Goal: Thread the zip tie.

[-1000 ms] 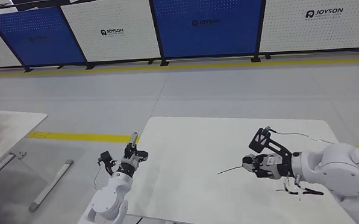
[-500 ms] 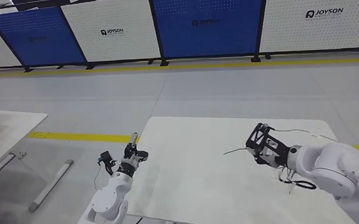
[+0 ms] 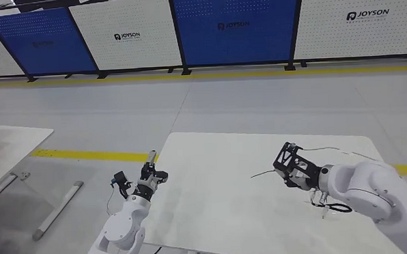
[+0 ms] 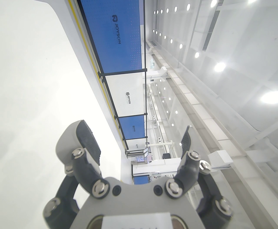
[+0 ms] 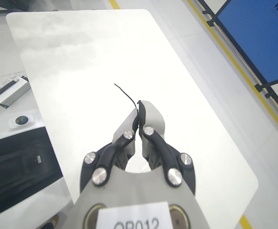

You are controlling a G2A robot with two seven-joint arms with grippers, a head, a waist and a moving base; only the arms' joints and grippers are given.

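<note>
The right arm is stretched low over the white table (image 3: 214, 208), its forearm pointing in toward the middle. The right gripper (image 5: 139, 109) is pinched tight on the black zip tie (image 5: 125, 92), whose thin, slightly curved free end sticks out past the fingertips above the tabletop. Over at the table's left edge, the left gripper (image 4: 136, 132) points level toward the barriers with its jaws spread wide, holding nothing.

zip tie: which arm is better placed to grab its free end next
Probably the left. The right claw is shut on the zip tie, whose tail points out over the table. The left claw is open and empty, though off by the table's edge.
</note>
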